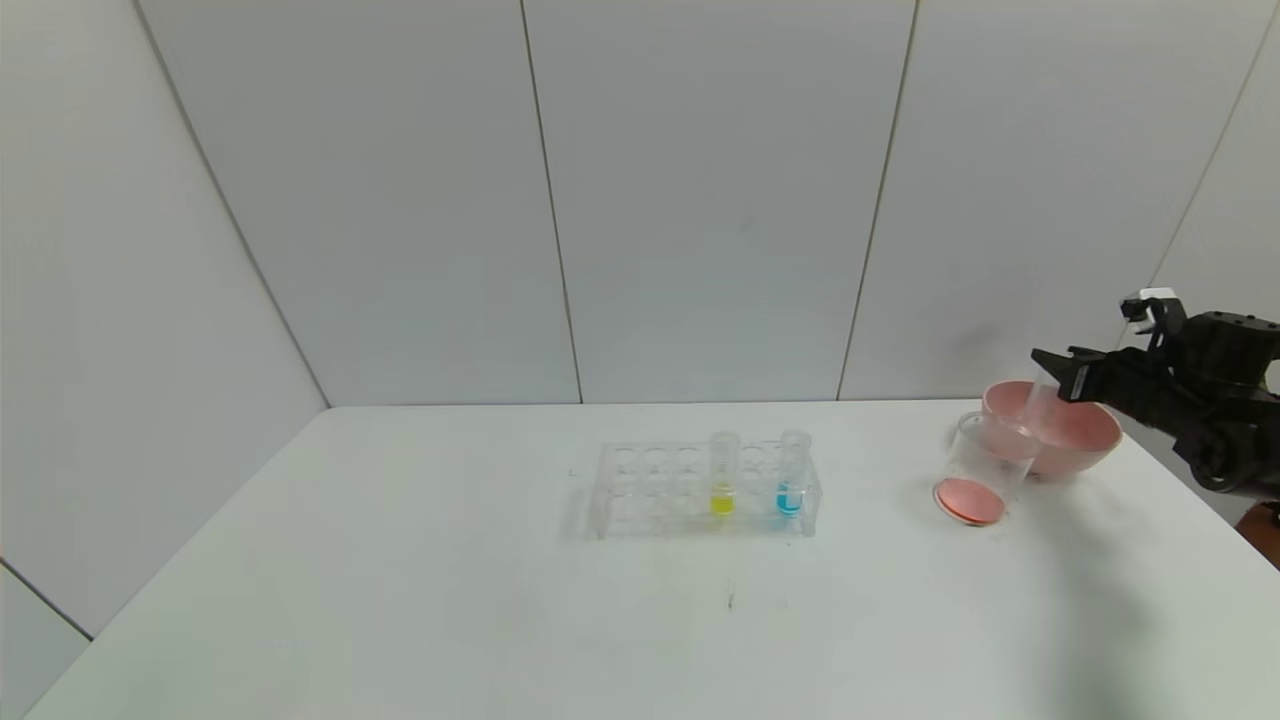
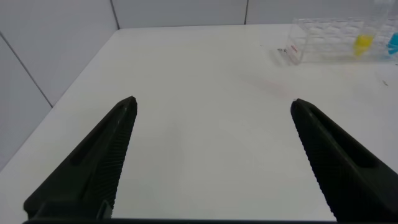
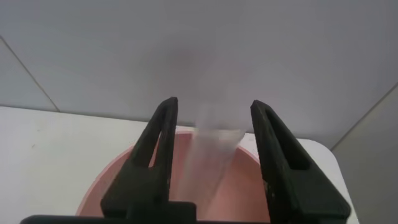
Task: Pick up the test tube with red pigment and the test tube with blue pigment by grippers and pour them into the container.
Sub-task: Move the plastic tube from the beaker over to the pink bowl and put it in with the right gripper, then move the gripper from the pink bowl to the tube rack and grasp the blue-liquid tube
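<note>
My right gripper (image 1: 1055,365) hovers over the pink bowl (image 1: 1085,440), its jaws open (image 3: 214,102). A blurred clear tube (image 3: 211,162) with no liquid showing in it hangs between the fingers, touching neither, over the bowl's inside. The container (image 1: 985,470), a clear cup, stands just left of the bowl with red-pink liquid at its bottom. The test tube with blue pigment (image 1: 792,478) stands upright in the clear rack (image 1: 650,490) at the table's middle. My left gripper (image 2: 212,102) is open over bare table, nothing between its fingers; it is out of the head view.
A tube with yellow liquid (image 1: 722,480) stands in the rack left of the blue one, and shows in the left wrist view too (image 2: 362,42). The white table (image 1: 400,600) meets grey wall panels at the back; its right edge runs close behind the bowl.
</note>
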